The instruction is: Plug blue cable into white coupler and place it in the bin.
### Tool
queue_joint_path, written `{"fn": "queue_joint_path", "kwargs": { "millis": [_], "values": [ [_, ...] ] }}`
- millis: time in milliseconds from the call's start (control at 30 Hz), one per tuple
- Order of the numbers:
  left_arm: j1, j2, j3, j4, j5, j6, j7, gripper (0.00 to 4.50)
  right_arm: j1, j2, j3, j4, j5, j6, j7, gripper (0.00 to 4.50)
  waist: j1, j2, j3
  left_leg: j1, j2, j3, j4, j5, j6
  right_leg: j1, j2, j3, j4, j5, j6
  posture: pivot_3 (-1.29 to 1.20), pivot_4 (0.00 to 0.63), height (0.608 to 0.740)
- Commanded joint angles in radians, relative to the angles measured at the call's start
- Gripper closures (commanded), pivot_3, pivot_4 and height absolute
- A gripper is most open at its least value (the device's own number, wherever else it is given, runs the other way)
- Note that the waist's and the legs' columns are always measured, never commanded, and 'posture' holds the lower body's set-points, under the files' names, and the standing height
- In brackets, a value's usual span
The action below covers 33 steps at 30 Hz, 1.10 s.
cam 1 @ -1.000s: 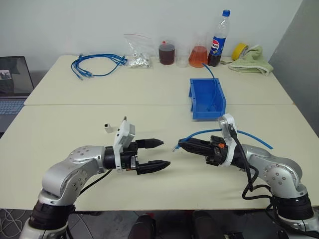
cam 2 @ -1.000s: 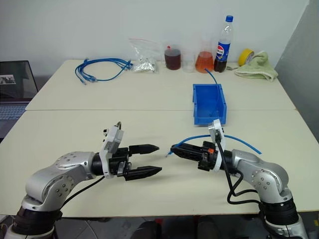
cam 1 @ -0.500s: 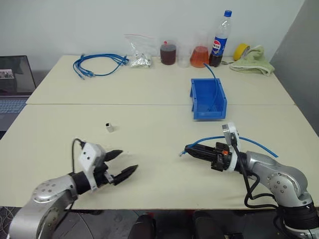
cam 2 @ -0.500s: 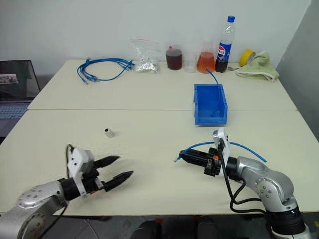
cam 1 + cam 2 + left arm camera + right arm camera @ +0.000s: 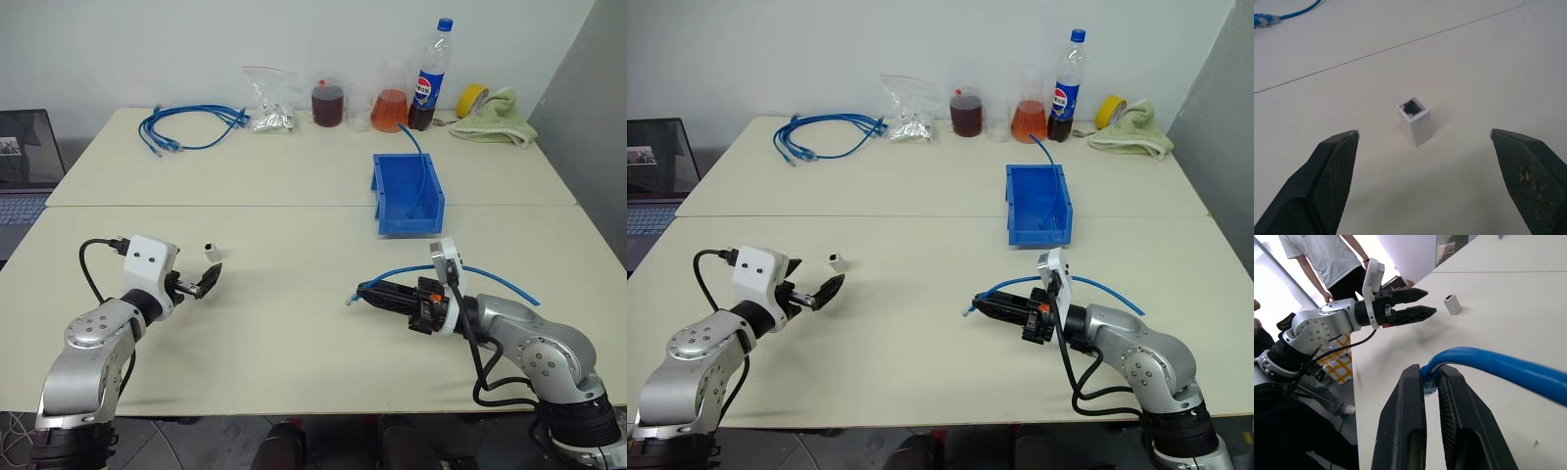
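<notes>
white coupler (image 5: 1416,120) stands upright, dark socket up.

Two head cameras look forward and down across the table (image 5: 294,323). Each wrist camera looks closely along its own jaws. The white coupler (image 5: 1415,120), ahead of both jaws, appears in every view.

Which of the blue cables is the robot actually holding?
The single blue cable near the bin; the right gripper pinches its plug end. The coiled bundle lies untouched at the table's far side.
</notes>
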Motion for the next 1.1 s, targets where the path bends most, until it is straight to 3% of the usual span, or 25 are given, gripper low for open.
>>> {"fn": "queue_joint_path", "kwargs": {
  "millis": [33,300,500,833,1100],
  "values": [
    [-0.024,0.017,0.028,0.01,0.001,0.007,0.001,0.0,-0.01,0.003,-0.008,-0.025,0.002,-0.017,0.014,4.41,0.0,0.0,0.0,0.0,0.0,0.0,0.0,0.0,0.0,0.0,0.0,0.0,0.0,0.0,0.0,0.0,0.15,0.74],
    [-0.069,0.069,-0.003,0.096,-0.009,0.004,-0.111,0.0,0.0,0.008,-0.009,-0.036,0.0,-0.02,0.008,4.41,0.001,0.0,0.0,0.0,0.0,0.0,0.0,0.0,0.0,0.0,0.0,0.0,0.0,0.0,0.0,0.0,0.15,0.74],
    [-0.184,0.125,-0.065,0.293,0.046,-0.076,-0.207,0.0,-0.006,0.012,-0.007,-0.039,0.0,-0.016,0.003,4.41,0.001,0.0,0.0,0.0,0.0,0.001,0.0,0.0,0.0,0.0,0.0,-0.001,0.001,0.0,0.0,0.0,0.15,0.74],
    [-0.385,0.203,-0.17,0.661,0.088,-0.222,-0.498,0.0,-0.002,0.014,-0.006,-0.06,0.013,-0.001,-0.01,4.41,-0.001,0.0,0.0,-0.001,0.0,0.001,0.0,0.0,0.0,-0.002,0.001,-0.001,0.001,0.0,0.0,0.0,0.15,0.74],
    [-0.55,0.205,-0.222,0.941,0.148,-0.353,-0.612,0.0,0.006,0.023,-0.002,-0.073,0.012,0.0,-0.021,4.41,-0.002,0.0,0.0,-0.002,0.0,0.002,0.001,0.0,0.0,-0.002,0.001,-0.002,0.002,0.0,0.0,0.0,0.15,0.74]
  ]
}}
